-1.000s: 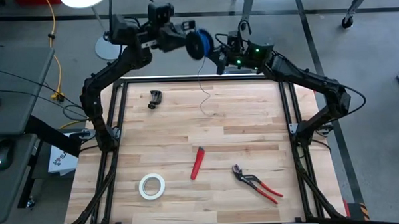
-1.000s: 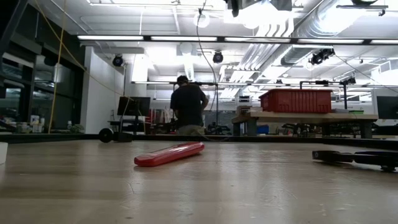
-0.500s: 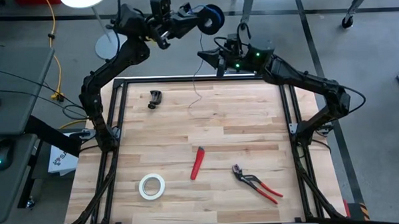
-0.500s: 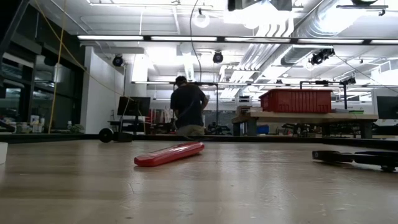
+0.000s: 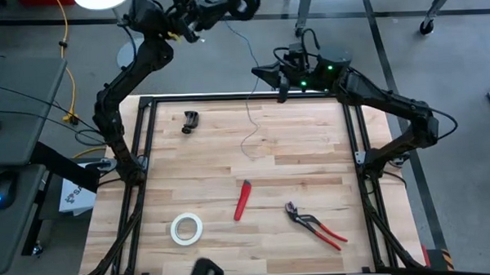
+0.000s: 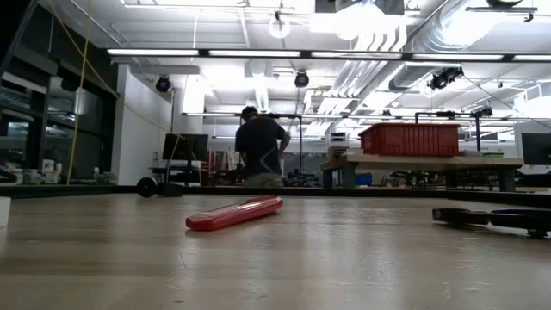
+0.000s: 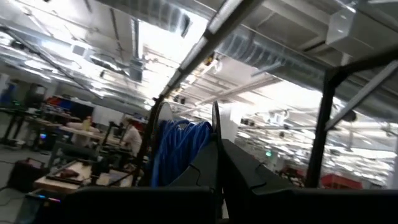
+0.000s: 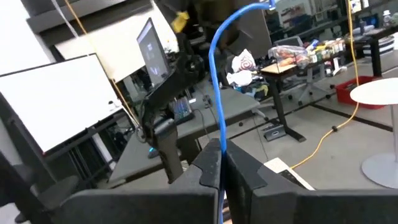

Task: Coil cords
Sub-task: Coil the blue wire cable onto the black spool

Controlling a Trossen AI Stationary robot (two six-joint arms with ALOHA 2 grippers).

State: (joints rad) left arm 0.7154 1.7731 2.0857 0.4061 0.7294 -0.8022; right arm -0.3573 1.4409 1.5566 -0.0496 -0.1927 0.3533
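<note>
Winding goes best if the right pincer [image 5: 263, 72], closed on the blue wire [image 5: 251, 121], feeds it taut while the left pincer [image 5: 224, 3], clamped on the spool [image 5: 242, 0], turns steadily.

Both arms reach beyond the far edge: left gripper [image 5: 242, 2] raised high, clamped; right gripper [image 5: 263, 71] lower, pinched closed.

Blue wire [image 8: 219, 106], red-handled pliers [image 5: 316, 226], white tape roll [image 5: 186, 228], pale wooden table [image 5: 295, 164].
</note>
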